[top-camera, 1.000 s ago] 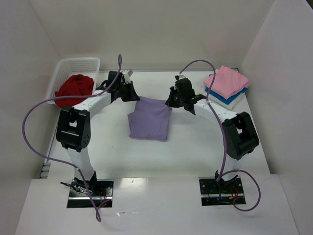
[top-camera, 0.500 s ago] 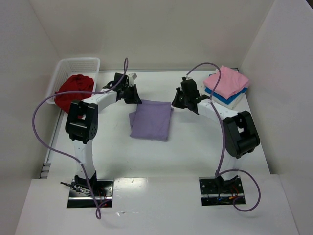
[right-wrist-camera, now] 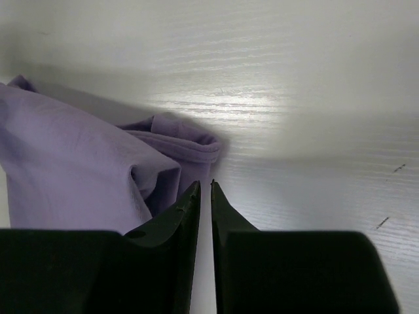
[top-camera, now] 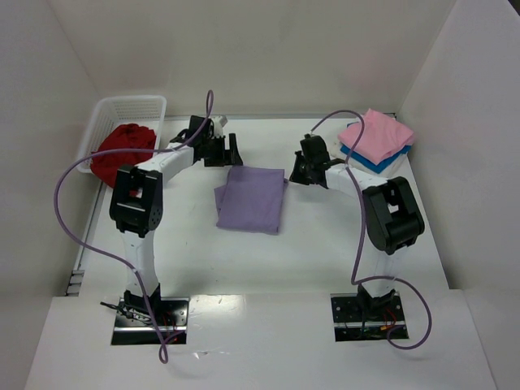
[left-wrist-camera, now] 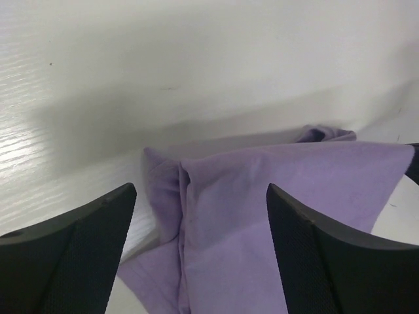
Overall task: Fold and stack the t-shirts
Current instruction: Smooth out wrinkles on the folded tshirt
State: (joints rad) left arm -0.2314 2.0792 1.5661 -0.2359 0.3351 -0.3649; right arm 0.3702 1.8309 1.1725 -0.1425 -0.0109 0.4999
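As the top camera looks down, the left pincer (top-camera: 230,153) sits just beyond the far left corner of a lavender purple cloth t-shirt (top-camera: 250,199), which lies folded into a flat rectangle on the white table (top-camera: 325,244). The right pincer (top-camera: 296,172) is at the shirt's far right corner, so the folded cloth lies between the two pincers and stretches from them toward the arm bases. Well to the left of the left pincer, a deep red cloth t-shirt (top-camera: 122,148) is heaped unfolded in a white plastic lattice basket (top-camera: 130,103). To the right of the right pincer and a little farther back, a folded pink cloth t-shirt (top-camera: 376,134) rests on top of a folded bright blue cloth t-shirt (top-camera: 367,161), of which only an edge shows.

From the left wrist, the left pincer (left-wrist-camera: 200,190) is released: its two dark fingers (left-wrist-camera: 72,255) stand wide apart with nothing clamped. The lavender shirt (left-wrist-camera: 262,196) lies ahead of and between them, with a folded edge running down near the left finger and a small bunched corner at its far side.

From the right wrist, the right pincer (right-wrist-camera: 204,184) is clenched, its fingers (right-wrist-camera: 170,229) drawn together to a thin slit that shows only light. The lavender shirt (right-wrist-camera: 72,163) lies left of the tips. Its rumpled hem is just beside the left finger, and I cannot tell whether they touch. Bare table (right-wrist-camera: 294,98) lies ahead and to the right.
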